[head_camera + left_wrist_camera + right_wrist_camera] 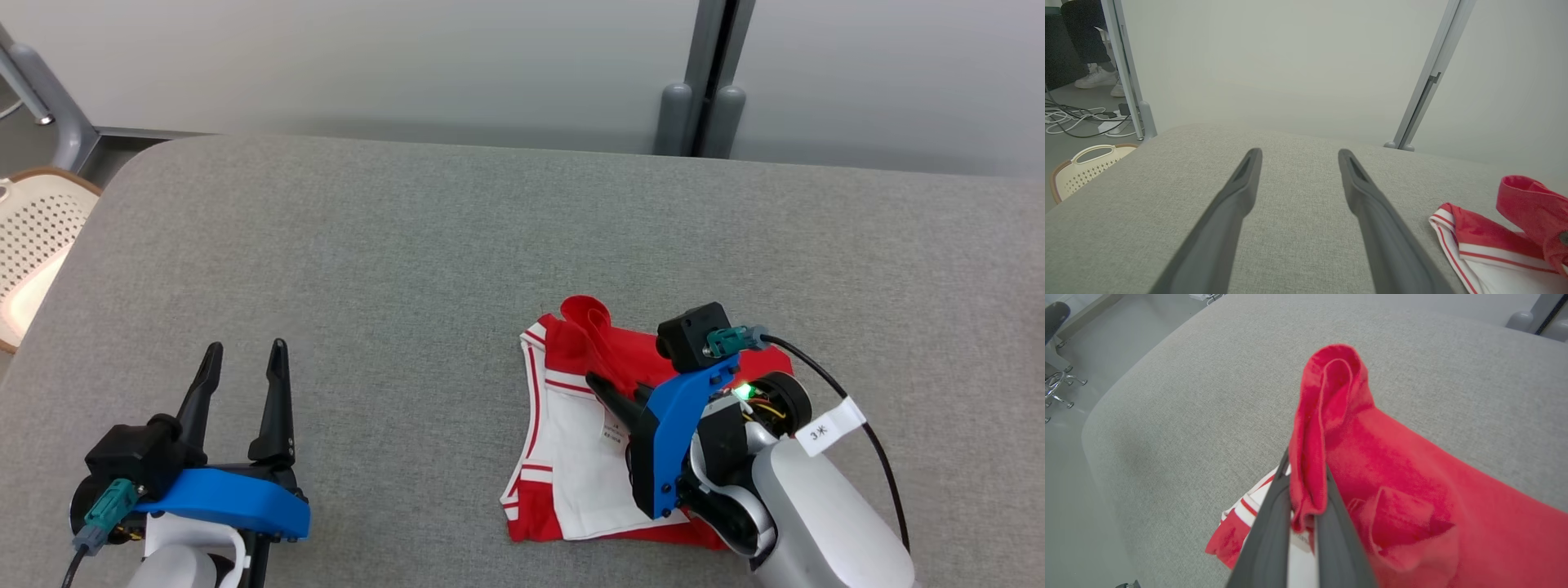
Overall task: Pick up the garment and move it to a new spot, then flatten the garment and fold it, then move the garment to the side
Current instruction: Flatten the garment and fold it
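Note:
A red and white garment (pixel 571 441) lies partly folded on the grey table (pixel 408 269), right of centre near the front edge. My right gripper (pixel 600 388) is shut on a red fold of the garment (pixel 1323 416), which stands up in a loop between its fingers (pixel 1267 535). The garment's red and white edge (pixel 1486 241) shows at the lower right of the left wrist view. My left gripper (pixel 245 351) is open at the front left, over bare table, well apart from the garment; its fingers (pixel 1237 204) hold nothing.
A cream perforated basket (pixel 33 245) stands on the floor past the table's left edge. Grey partition posts (pixel 702 114) rise behind the far edge. A person's shoes (pixel 1098 77) and cables (pixel 1081 118) are on the floor at the far left.

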{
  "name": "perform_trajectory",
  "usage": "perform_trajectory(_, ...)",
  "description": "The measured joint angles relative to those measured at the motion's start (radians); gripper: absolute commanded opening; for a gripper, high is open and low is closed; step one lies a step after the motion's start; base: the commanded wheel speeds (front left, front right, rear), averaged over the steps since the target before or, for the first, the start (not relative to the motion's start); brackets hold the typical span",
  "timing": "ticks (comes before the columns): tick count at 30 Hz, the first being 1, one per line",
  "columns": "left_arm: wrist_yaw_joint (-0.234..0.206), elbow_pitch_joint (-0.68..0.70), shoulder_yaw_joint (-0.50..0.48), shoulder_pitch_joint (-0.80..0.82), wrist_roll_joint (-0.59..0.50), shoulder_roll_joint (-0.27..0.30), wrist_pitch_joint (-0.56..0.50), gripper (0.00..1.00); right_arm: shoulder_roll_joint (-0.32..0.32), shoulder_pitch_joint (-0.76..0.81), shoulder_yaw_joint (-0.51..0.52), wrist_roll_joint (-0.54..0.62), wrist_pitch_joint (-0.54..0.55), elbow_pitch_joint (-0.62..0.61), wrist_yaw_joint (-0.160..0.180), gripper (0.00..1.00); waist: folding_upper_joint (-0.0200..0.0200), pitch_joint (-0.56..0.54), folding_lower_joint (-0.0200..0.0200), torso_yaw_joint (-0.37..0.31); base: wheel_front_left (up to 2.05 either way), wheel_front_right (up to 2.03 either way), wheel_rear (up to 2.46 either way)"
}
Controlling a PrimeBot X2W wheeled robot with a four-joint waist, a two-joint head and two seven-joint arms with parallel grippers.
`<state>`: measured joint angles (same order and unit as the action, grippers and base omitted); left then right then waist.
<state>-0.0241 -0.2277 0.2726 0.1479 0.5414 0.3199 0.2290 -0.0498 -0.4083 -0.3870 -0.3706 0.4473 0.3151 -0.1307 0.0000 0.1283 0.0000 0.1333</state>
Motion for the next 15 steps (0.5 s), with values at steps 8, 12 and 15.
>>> perform_trajectory(8, 0.007, -0.013, 0.010, 0.018, -0.004, 0.003, 0.000, 1.00, 0.000, -0.107, -0.035, -0.048, -0.048, 0.203, 0.000, 0.00, 0.0000, 0.018, 0.0000, 0.035, 0.00, 0.00, 0.00)
perform_trajectory(12, 0.007, -0.017, 0.010, 0.021, -0.004, 0.002, 0.002, 1.00, 0.000, -0.125, -0.064, -0.114, -0.086, 0.232, 0.000, 1.00, 0.0000, 0.020, 0.0000, 0.033, 0.00, 0.00, 0.00)
perform_trajectory(15, 0.007, -0.018, 0.009, 0.023, -0.004, 0.001, 0.003, 1.00, -0.001, -0.136, -0.097, -0.161, -0.124, 0.211, 0.000, 1.00, 0.0000, 0.018, 0.0000, 0.023, 0.00, 0.00, 0.00)
